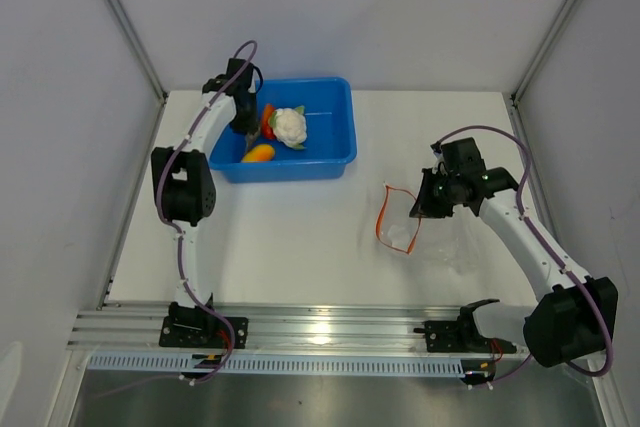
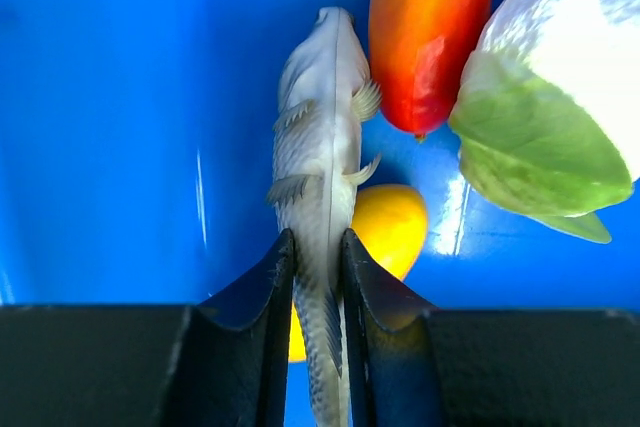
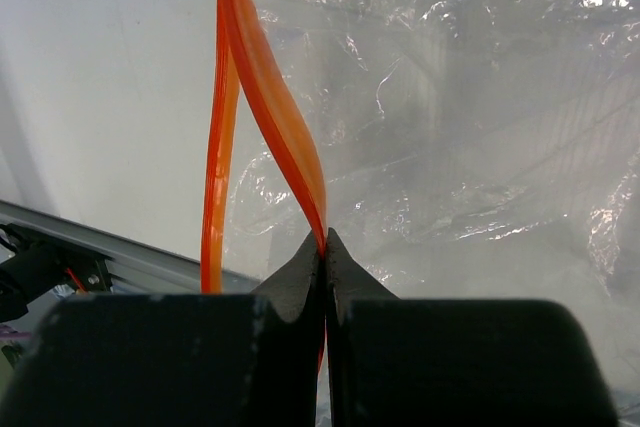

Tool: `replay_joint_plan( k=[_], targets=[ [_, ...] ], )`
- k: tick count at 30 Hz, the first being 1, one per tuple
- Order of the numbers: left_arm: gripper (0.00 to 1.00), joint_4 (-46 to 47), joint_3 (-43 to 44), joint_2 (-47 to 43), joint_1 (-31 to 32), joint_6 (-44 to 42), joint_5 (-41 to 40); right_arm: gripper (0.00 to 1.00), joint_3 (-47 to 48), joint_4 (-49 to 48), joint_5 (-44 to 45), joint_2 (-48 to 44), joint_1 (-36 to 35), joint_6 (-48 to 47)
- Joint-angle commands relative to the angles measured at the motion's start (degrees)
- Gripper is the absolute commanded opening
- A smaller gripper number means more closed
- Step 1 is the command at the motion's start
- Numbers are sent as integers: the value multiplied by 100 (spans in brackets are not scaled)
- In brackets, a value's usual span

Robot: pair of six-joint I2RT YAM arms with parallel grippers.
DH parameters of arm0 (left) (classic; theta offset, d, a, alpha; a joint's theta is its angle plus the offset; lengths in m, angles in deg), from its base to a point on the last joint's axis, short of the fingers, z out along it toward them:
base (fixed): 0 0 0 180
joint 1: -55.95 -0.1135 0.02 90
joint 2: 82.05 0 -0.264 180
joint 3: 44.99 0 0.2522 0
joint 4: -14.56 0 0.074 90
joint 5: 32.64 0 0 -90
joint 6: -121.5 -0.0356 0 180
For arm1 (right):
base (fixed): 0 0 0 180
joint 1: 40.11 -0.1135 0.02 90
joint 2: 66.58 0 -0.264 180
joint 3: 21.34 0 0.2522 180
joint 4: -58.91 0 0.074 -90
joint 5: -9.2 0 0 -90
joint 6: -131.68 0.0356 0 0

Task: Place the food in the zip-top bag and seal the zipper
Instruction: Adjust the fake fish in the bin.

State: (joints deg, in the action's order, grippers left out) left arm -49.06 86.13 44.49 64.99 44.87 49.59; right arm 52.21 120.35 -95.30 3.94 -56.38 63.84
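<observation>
At the far left of the table (image 1: 280,247), the blue tub (image 1: 300,169) held all the food, and the left gripper (image 2: 315,242) reached down into its left end. Its jaws were pressed against both flanks of the grey fish (image 2: 320,117), just ahead of the tail. That looked like a firm pinch on the narrowest part, probably chosen because the fingers could span it easily. The fish was tilted, its tail end raised over the orange piece, with its head pointing away from the claw.

Just right of the fish sat the red pepper (image 2: 430,27), with the orange piece (image 2: 395,222) partly tucked behind the fish's body. Further right lay the cauliflower (image 1: 291,127). None of these had left the tub, so by my reckoning the loading was only starting.

Well to the right, apart from the tub, lay the zip-top bag (image 1: 435,239), empty as far as its clear plastic showed. The right gripper (image 3: 325,242) was clamped fully on one lip of the zipper (image 3: 275,97), while the other lip hung loose to its left. This apparently served to keep the mouth gaping toward the tub so food could be dropped in.
</observation>
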Motion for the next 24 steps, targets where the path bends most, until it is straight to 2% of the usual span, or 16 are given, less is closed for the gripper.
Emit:
replay_joint_plan(
  k=[1,13,14,17,24],
  targets=[
    [1,-6,-116,-428,115,131,56,0,-29,-110,-79,-162,36,-115],
    [2,-348,32,142,151,131,109,0,-29,-110,-79,-48,36,-97],
    [9,-348,41,169,142,140,92,0,-29,-127,-79,-21,28,-88],
    [14,-383,50,265,142,158,91,0,-20,-145,-88,14,36,-71],
    [42,-568,340,556,133,166,30,0,-29,-154,-79,67,45,-36]
  ],
)
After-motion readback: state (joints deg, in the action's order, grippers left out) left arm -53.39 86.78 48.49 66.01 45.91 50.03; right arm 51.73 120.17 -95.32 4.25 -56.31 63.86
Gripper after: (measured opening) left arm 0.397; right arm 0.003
